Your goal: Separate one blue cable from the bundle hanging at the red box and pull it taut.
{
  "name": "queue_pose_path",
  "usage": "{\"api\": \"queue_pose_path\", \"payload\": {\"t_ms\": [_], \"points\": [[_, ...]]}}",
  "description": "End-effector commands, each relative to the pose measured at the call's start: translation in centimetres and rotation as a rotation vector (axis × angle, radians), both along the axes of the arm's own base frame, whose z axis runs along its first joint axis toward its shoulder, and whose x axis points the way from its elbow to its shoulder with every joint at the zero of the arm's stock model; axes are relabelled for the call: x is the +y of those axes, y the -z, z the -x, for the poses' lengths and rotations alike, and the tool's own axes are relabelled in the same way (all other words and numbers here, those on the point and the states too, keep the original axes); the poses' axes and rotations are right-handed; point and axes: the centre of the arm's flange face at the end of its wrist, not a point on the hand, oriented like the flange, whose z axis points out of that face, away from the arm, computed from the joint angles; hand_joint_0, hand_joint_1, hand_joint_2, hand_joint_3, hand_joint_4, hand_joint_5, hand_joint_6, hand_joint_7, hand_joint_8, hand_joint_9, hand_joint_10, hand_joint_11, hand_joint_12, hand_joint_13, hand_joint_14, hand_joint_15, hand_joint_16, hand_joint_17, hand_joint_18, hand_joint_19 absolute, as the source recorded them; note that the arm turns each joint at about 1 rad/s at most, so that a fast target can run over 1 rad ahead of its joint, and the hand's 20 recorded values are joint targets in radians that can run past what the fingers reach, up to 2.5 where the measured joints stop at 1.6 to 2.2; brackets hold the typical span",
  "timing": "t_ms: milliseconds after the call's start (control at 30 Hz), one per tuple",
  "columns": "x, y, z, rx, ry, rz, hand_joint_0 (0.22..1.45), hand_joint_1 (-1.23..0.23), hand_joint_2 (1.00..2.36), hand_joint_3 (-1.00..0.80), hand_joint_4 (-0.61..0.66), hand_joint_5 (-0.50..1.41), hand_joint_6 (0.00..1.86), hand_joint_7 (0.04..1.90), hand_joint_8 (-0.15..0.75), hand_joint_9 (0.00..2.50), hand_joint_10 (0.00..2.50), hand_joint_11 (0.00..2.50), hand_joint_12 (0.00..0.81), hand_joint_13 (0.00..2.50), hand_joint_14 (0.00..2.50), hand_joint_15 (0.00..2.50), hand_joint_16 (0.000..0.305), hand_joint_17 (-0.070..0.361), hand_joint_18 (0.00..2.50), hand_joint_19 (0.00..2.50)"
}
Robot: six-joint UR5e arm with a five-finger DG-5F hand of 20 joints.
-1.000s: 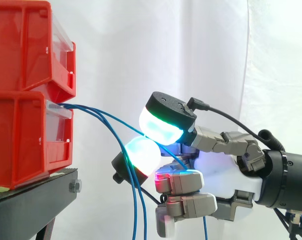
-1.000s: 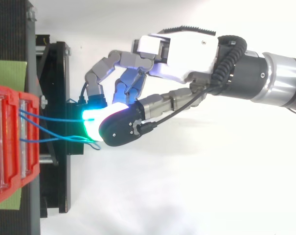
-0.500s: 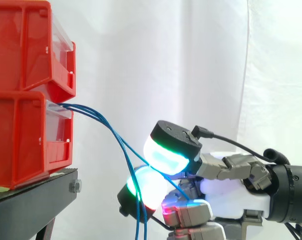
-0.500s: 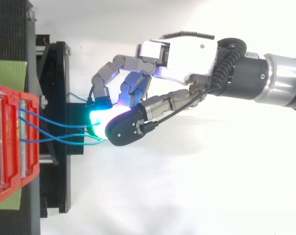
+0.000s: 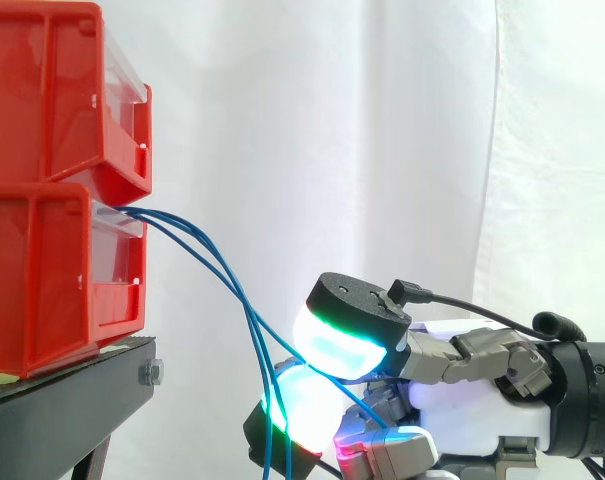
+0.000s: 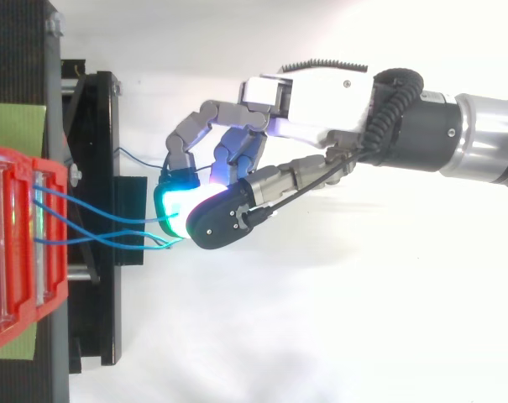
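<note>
- Blue cable runs from the lower red bin at left, down and right into the hand, whose curled fingers pinch it.
- It may slip from the pads under tension.
- The other hanging cables, just beside it, could drag along.

Bins opposite the hand: glossy red plastic, clear plastic fronts. Cables at the pads: thin, smooth blue sheath. Hand: glossy white shell, matt grey links. Pads: translucent, matt black caps. Stand: matt black metal. Curtain behind: white cloth.
</note>
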Motion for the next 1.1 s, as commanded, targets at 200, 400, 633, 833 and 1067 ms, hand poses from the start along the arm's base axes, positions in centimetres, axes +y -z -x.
{"api": "queue_pose_path", "payload": {"t_ms": [200, 400, 633, 833, 1067], "points": [[0.0, 0.2, 0.2, 0.022, -0.003, -0.005, 0.75, -0.60, 1.00, -0.50, -0.04, -0.23, 1.01, 0.96, 0.255, 0.93, 0.71, 1.32, 0.269, 1.34, 0.00, 1.60, 0.048, 0.108, 0.88, 0.92], [0.2, 0.2, 0.6, 0.051, -0.083, -0.106, 0.75, -0.60, 1.00, -0.50, -0.04, -0.23, 1.01, 0.97, 0.257, 0.94, 0.71, 1.31, 0.263, 1.34, 0.00, 1.60, 0.048, 0.108, 0.88, 0.93], [0.4, -0.1, 2.4, 0.189, -0.174, -0.236, 0.75, -0.60, 1.00, -0.50, -0.04, -0.23, 1.01, 0.97, 0.260, 0.94, 0.71, 1.29, 0.267, 1.34, 0.00, 1.60, 0.048, 0.107, 0.88, 0.93], [-0.4, -0.7, 3.3, 0.241, -0.159, -0.208, 0.75, -0.60, 1.00, -0.50, -0.04, -0.23, 1.01, 0.97, 0.259, 0.94, 0.72, 1.31, 0.269, 1.34, 0.00, 1.59, 0.048, 0.108, 0.88, 0.92], [-1.5, -1.4, 3.5, 0.231, -0.145, -0.186, 0.74, -0.60, 1.00, -0.50, -0.04, -0.23, 1.01, 0.97, 0.262, 0.94, 0.73, 1.31, 0.270, 1.34, 0.00, 1.60, 0.048, 0.107, 0.88, 0.94]]}}
